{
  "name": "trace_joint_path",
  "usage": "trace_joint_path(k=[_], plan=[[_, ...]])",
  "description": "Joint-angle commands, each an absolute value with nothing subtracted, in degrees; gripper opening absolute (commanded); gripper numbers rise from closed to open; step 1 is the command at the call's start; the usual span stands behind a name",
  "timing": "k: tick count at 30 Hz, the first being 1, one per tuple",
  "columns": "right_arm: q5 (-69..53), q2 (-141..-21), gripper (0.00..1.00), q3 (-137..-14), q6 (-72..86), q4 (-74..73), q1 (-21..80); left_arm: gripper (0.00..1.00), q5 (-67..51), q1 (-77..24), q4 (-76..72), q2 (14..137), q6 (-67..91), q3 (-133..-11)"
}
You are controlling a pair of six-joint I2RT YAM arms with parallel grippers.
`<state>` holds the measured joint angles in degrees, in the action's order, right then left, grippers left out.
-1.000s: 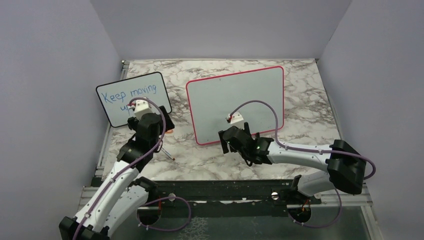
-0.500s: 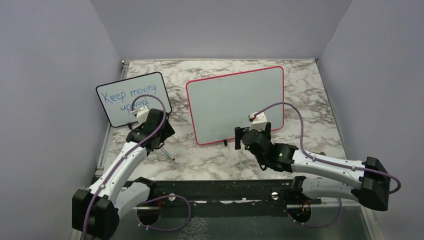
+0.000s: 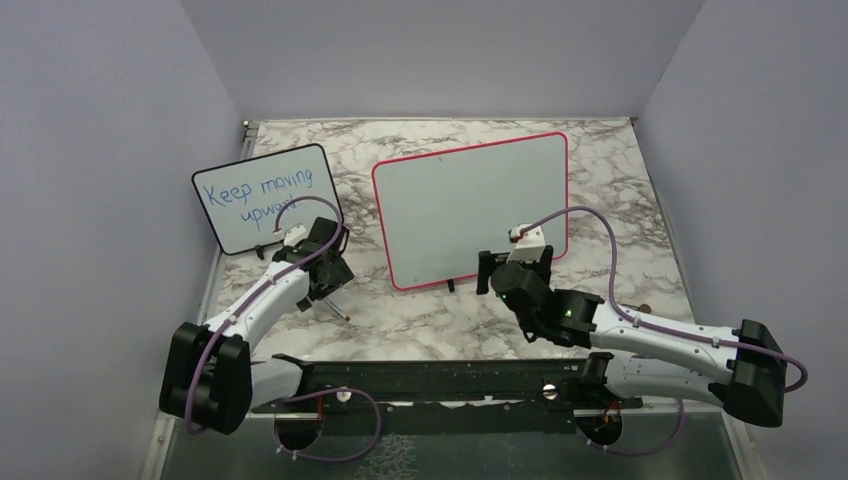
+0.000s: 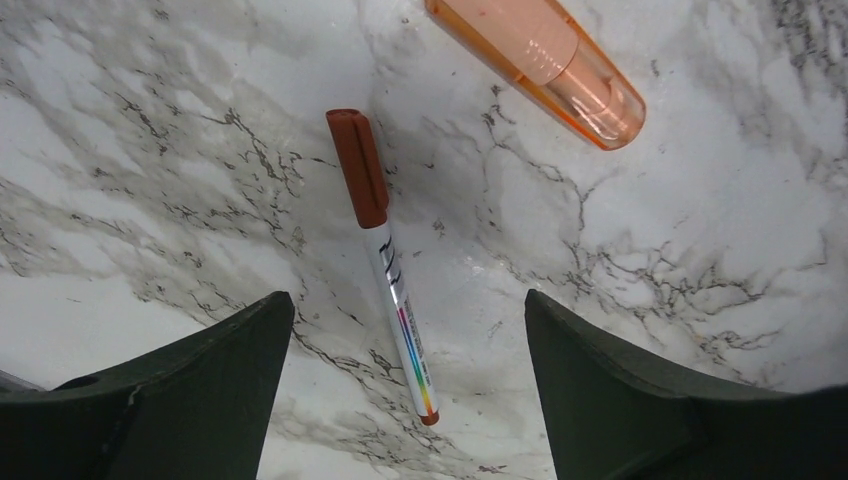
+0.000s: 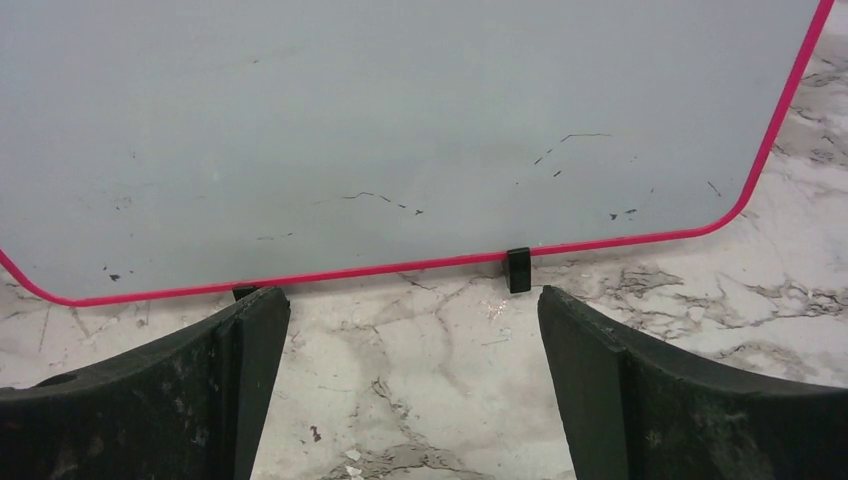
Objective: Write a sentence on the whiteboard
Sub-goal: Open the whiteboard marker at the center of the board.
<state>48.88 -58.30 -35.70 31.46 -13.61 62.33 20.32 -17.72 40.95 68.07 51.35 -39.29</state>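
Left wrist: marker (image 4: 385, 290), orange tube (image 4: 540, 65) lie under gripper (image 4: 405, 300).

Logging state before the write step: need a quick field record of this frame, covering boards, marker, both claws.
target board: large rounded whiteboard with red-pink frame, upright on small black feet, blank apart from faint specks
sentence: none written yet
pen: white-barrelled marker with red-brown cap, capped, lying flat on marble-patterned table
left claw: open, fingers either side of the marker, no grip
right claw: open, empty, facing the whiteboard's lower edge
other: small black-framed board with blue writing; translucent orange tube near the marker, apart from it
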Motion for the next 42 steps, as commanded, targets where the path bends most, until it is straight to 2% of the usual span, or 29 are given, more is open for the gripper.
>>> trace_joint_path(k=[1, 9, 16, 20, 24, 30, 33, 42], plan=[[54.04, -57.07, 1.00, -35.51, 31.55, -12.49, 62.84, 0.80, 17.54, -17.06, 39.86, 69.37, 53.73, -37.87], [54.92, -56.05, 1.00, -34.44, 30.92, -10.97, 62.84, 0.47, 16.36, -15.45, 38.51, 68.25, 56.22, -35.38], [55.29, -56.68, 1.00, -34.50, 29.21, -9.93, 62.78, 0.40, 14.58, -13.74, 36.42, 71.39, 55.30, -34.32], [55.22, -57.14, 1.00, -34.19, 29.18, -9.17, 62.84, 0.25, 13.52, -12.94, 36.36, 74.14, 55.17, -34.53], [54.50, -58.01, 1.00, -34.47, 27.62, -7.83, 62.79, 0.15, 12.63, -12.39, 36.41, 75.80, 55.02, -34.31], [53.66, -58.28, 1.00, -34.74, 24.73, -5.27, 62.82, 0.09, 12.66, -11.44, 37.06, 71.75, 54.79, -34.81], [51.09, -57.76, 1.00, -34.46, 21.14, -2.92, 62.84, 0.01, 12.55, -11.43, 37.68, 67.51, 54.73, -35.47], [38.58, -52.27, 1.00, -33.10, 16.56, 5.62, 62.84, 0.00, 10.27, -11.43, 35.73, 50.48, 54.32, -38.88]])
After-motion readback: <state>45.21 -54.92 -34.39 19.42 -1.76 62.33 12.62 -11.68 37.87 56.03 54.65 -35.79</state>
